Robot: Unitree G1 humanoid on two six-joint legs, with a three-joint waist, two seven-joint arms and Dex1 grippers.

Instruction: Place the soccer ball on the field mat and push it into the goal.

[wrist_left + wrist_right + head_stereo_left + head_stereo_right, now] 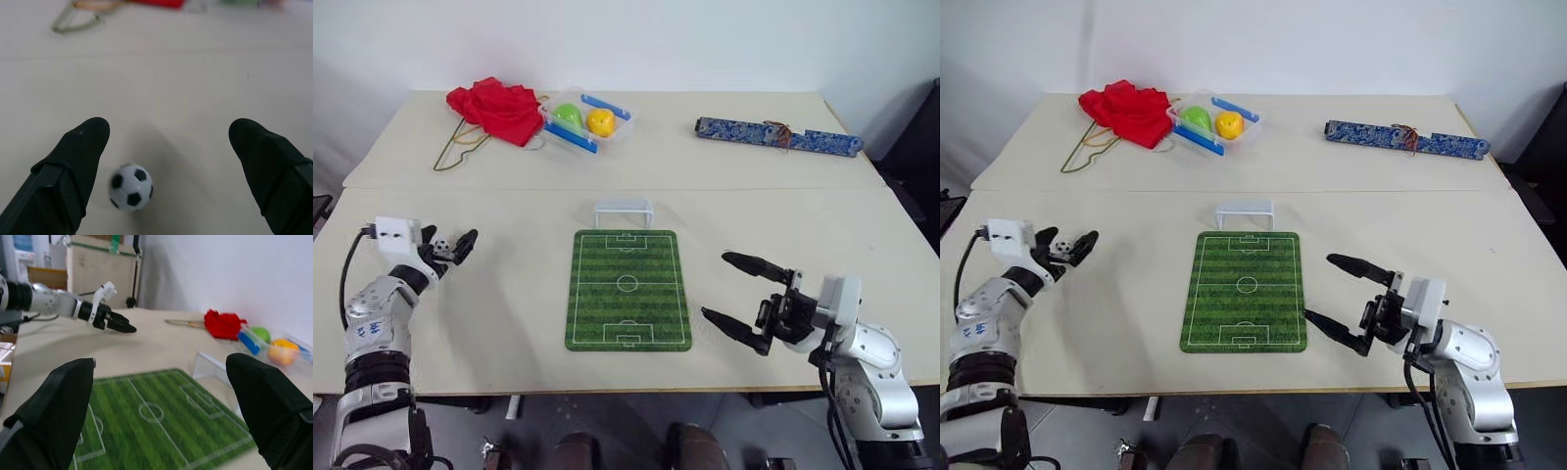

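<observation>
Soccer ball (130, 187) between open left end effector (168, 147) fingers.

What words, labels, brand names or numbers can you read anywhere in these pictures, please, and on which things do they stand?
No text can be read in these pictures.
The field mat bears only white pitch lines, no words or numbers.
The long blue patterned case shows an ornamental pattern too small to read as lettering.
The soccer ball has black patches only.
</observation>
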